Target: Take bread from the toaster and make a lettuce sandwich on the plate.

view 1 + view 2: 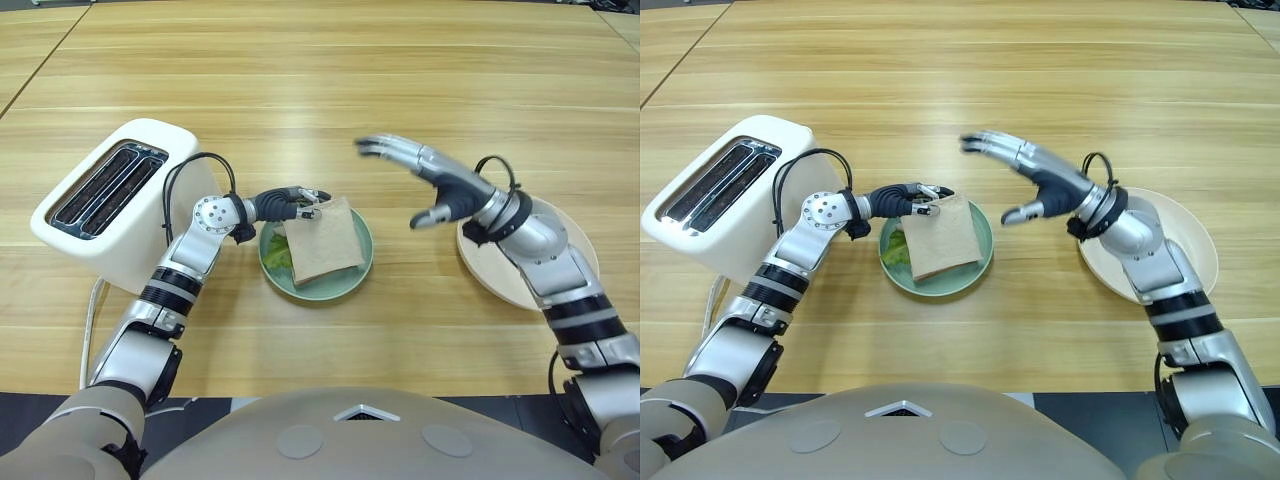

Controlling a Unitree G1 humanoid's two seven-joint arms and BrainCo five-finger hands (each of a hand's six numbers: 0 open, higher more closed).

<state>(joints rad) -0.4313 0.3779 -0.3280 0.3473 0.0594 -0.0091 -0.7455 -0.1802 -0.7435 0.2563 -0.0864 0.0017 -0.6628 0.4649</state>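
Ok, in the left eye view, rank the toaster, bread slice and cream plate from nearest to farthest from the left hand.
1. Bread slice, at the left hand.
2. Toaster, to its left.
3. Cream plate, far right.

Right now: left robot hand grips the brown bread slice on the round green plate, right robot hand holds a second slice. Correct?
No. The right robot hand is open and empty, per the left eye view. The left robot hand does not grip the brown bread slice on the round green plate.
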